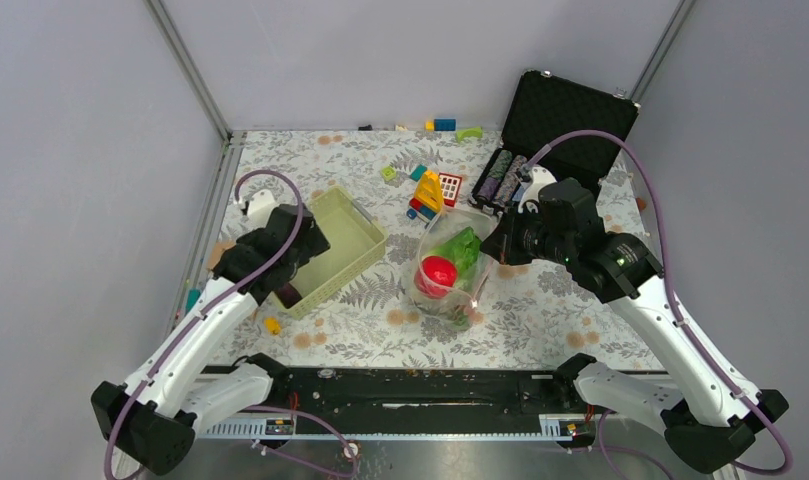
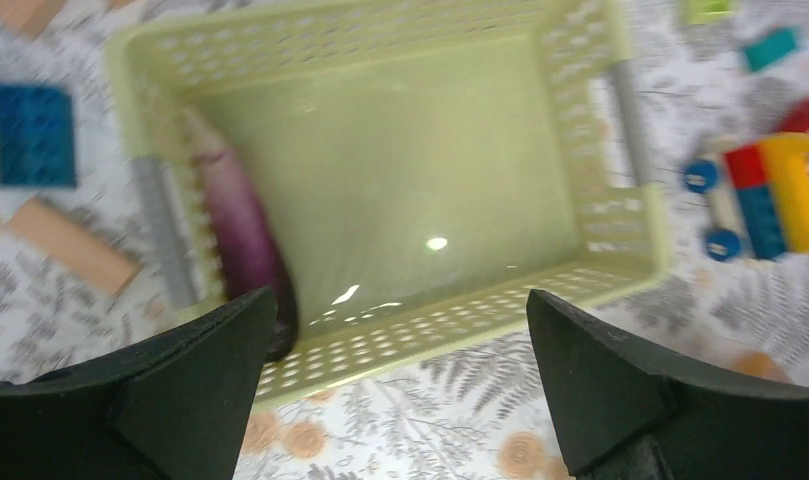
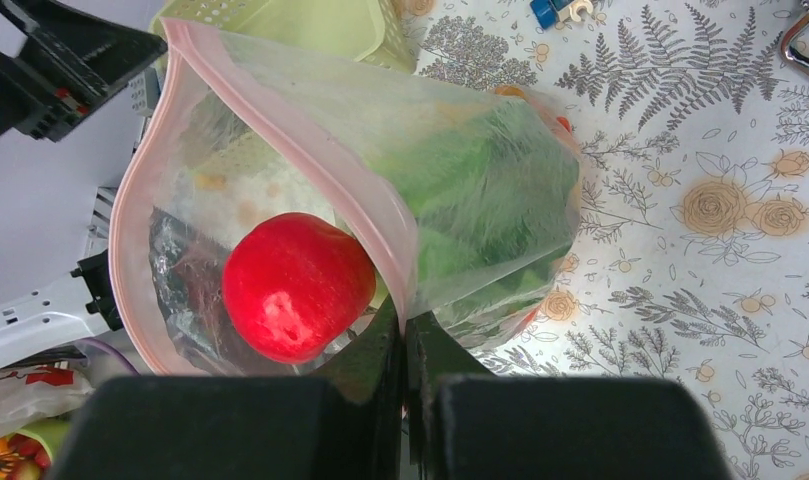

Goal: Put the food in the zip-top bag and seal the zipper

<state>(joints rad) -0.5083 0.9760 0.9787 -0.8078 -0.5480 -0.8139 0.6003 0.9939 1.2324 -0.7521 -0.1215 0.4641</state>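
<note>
Right claw (image 3: 405,325) clamps my bag (image 3: 480,190) at its zipper (image 3: 118,230); the film looks floppy and slick, so I'd hold that stiffer strip.

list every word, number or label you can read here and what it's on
No readable text in any view.
small red and white grid-faced toy piece: any marks too small to read.
crumpled printed wrapper at the lower left of the right wrist view: blurred, unreadable.
clear plastic zip-top bag and pale green slatted plastic basket: no print visible.
</note>
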